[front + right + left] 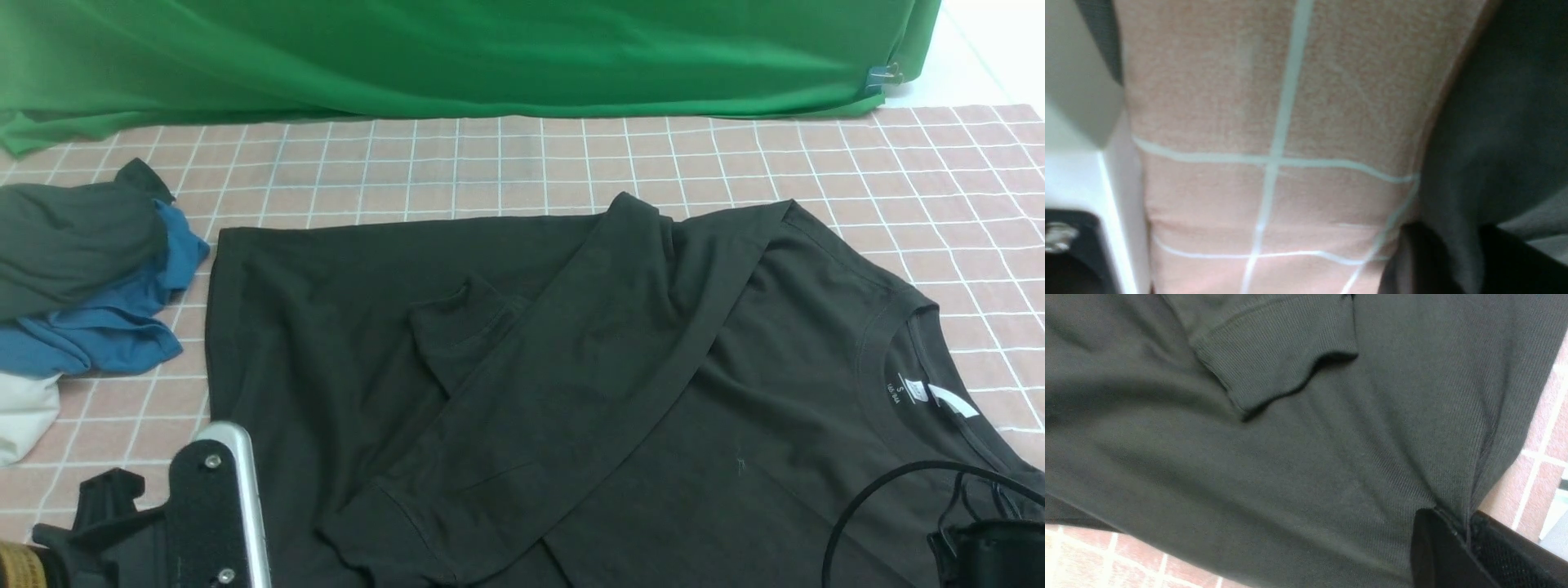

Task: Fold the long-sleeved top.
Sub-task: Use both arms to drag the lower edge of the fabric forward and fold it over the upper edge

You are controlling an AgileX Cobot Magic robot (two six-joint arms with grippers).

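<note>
The long-sleeved top [571, 367] lies spread on the pink checked cloth, both sleeves crossed over its body and the ribbed neckline [882, 327] to the right. My left arm [216, 506] sits at the top's near left hem. In the left wrist view my left gripper [1466, 531] is shut on a ridge of the top's [1290, 465] edge, with a ribbed cuff [1278, 363] lying beyond it. My right arm [988, 555] is at the near right, by the collar. My right gripper [1466, 245] is closing on a fold of the top [1502, 122] between its fingers.
A dark grey-green garment [73, 245], a blue garment [106, 327] and a white cloth [24, 416] are heaped at the left edge. A green backdrop [457, 57] hangs along the far side. The table's near right edge and a white frame [1069, 171] show in the right wrist view.
</note>
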